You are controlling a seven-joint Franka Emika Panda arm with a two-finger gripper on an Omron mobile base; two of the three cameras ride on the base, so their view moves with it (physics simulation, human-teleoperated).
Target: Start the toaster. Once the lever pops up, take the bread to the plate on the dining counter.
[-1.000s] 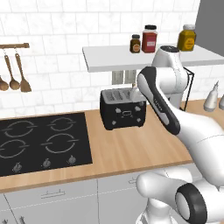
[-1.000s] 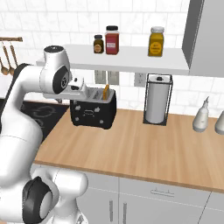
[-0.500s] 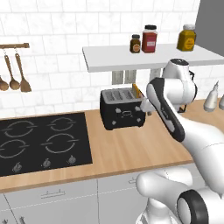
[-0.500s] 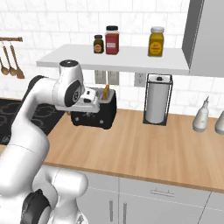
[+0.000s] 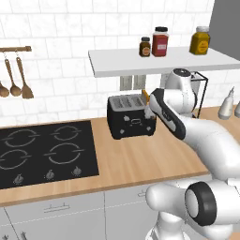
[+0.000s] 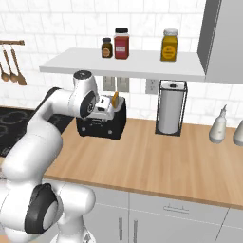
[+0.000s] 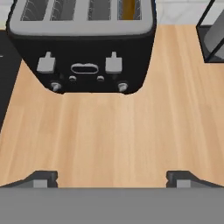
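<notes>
Hovering wide open, the tool (image 7: 111, 177) faces the toaster (image 7: 83, 48) on the wooden table (image 7: 113, 135), bread (image 7: 128, 8) sitting in the right-hand slot. Best bet: push down the toaster's right-hand lever first and leave the slice until it pops up.

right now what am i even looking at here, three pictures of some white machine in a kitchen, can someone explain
It is a white robot arm on a driving base, in a computer-drawn kitchen. Two pictures come from cameras behind the arm, one to its left and one to its right. The third looks along the arm's hand, down at the wooden counter.

On that counter stands a black toaster with a slice of bread in one slot. The gripper hangs in front of the toaster, jaws wide open, holding nothing.

Beside it are a black hob and a paper towel holder. Jars sit on the shelf above.
</notes>
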